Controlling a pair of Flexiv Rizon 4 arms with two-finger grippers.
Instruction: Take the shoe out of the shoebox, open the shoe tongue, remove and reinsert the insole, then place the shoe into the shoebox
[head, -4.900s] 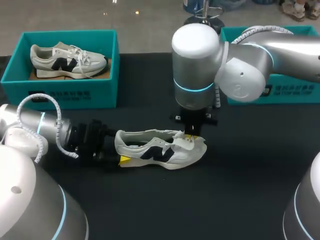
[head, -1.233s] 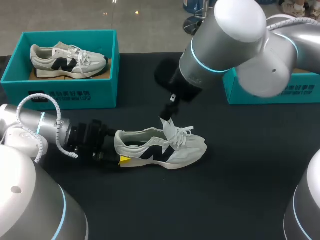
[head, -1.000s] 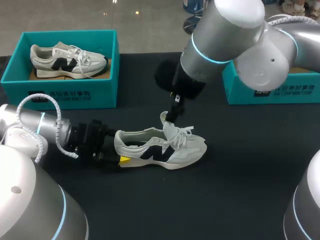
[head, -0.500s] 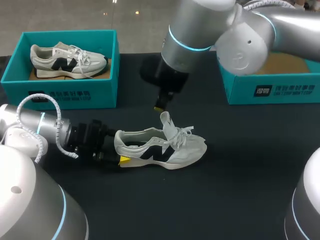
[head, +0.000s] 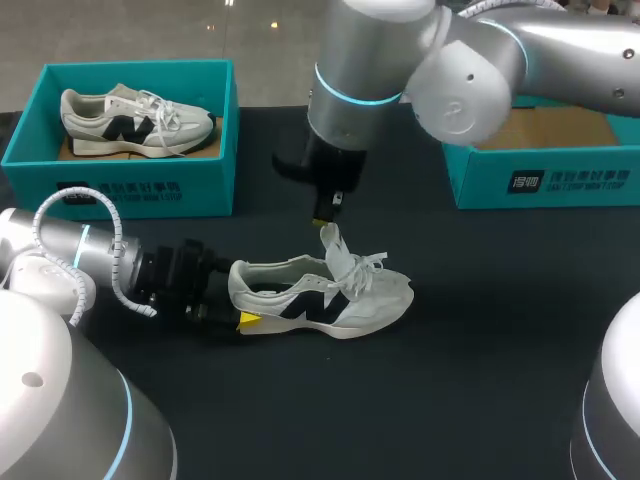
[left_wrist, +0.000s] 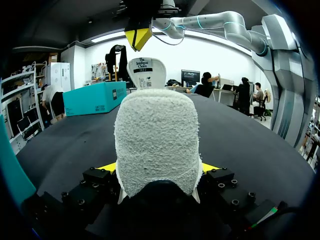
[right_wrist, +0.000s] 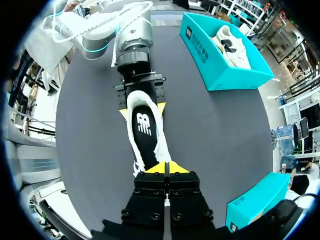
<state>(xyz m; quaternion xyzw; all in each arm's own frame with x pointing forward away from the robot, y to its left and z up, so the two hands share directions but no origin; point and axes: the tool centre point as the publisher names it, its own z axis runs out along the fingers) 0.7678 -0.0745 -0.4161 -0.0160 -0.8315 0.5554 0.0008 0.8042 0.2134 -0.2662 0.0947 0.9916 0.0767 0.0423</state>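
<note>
Black tabletop (head: 480, 380) held a white mesh sneaker (head: 320, 295), heel clamped in the left tool (left_wrist: 159, 167), a teal cardboard shoebox (head: 130, 185) far left. Right tool (right_wrist: 165, 167) hung closed, empty, above the tongue (head: 331, 240); its view showed the insole (right_wrist: 145, 135).

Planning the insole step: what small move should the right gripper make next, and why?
Probably open the right gripper and lower it into the shoe to reach for the insole. The tongue stands upright, the insole lies exposed below the shut fingers, and the left gripper clamps the heel.

A robot lab: left arm (head: 80, 255) and right arm (head: 500, 50) at a black table (head: 480, 340), one teal shoebox (head: 150, 190) at 10 o'clock, second shoebox (head: 560, 180) at 2 o'clock.
</note>
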